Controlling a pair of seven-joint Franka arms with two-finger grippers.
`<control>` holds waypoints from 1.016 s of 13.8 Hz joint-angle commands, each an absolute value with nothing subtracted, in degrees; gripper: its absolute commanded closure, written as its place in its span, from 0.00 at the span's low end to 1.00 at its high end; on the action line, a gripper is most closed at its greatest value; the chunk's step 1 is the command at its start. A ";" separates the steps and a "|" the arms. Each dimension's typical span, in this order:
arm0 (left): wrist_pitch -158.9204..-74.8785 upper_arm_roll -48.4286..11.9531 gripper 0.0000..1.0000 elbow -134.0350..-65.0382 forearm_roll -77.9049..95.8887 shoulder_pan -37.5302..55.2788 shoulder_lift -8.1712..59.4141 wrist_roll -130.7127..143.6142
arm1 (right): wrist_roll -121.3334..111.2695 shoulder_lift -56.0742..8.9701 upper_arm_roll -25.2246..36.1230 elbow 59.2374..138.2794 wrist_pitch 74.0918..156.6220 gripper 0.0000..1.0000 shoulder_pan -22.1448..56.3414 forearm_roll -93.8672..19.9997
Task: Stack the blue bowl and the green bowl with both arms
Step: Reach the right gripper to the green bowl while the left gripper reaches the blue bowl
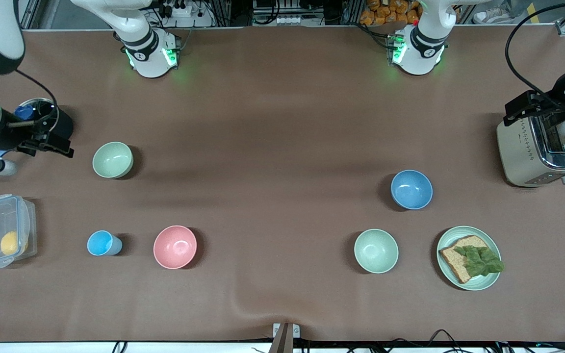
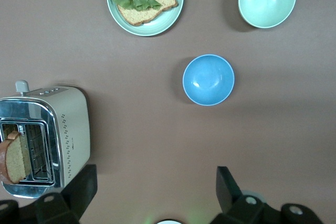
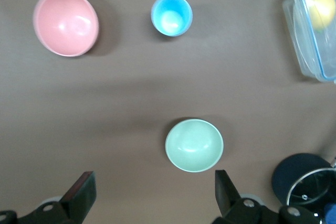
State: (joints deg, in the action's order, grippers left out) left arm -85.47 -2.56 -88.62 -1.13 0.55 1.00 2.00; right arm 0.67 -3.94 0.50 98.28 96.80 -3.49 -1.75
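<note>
Both the round matte blue bowl point(image 1: 411, 189) and the sage-green matte bowl point(image 1: 112, 160) look light, rigid and smooth, best pinched at the rim, while the left gripper point(image 2: 153, 190) above the toaster's end and the right gripper point(image 3: 155, 192) high above the green bowl's end hold their fingers wide apart.

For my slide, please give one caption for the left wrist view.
Open left pincer above table, blue bowl not yet grasped, toaster beside.

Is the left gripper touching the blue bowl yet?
Apart. The left wrist view shows bare table between the left gripper, its fingers spread open, and the blue bowl.
</note>
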 commanded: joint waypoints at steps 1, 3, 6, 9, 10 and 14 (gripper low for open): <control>-84.90 -2.72 0.00 -88.33 -1.06 -0.09 3.33 0.44 | -2.88 -5.35 0.09 99.75 96.59 0.00 -7.02 -1.23; -84.90 -2.72 0.00 -88.94 -0.79 -0.79 5.87 0.96 | -5.27 -6.50 0.09 101.07 97.29 0.00 -9.22 -1.23; -88.92 -2.81 0.00 -93.93 -0.79 -0.97 8.08 0.97 | -11.57 -7.38 0.00 105.80 103.59 0.00 -12.56 -2.01; -98.85 -2.99 0.00 -101.76 -0.79 -0.70 8.17 1.32 | -19.14 -7.73 0.09 113.52 113.69 0.00 -15.55 -4.74; -101.92 -2.99 0.00 -104.04 -0.79 -0.70 8.70 1.32 | -19.94 -7.82 0.09 115.99 116.95 0.00 -15.82 -4.75; -110.82 -3.16 0.00 -109.15 -0.88 -0.09 13.52 1.41 | -24.78 -11.42 0.09 122.15 128.29 0.00 -16.96 -4.75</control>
State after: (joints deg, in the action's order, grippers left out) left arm -107.76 -2.89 -107.32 -1.14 -0.18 12.05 2.00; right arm -21.85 -10.52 0.72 119.40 124.01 -15.48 -3.52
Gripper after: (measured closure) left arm 0.000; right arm 0.000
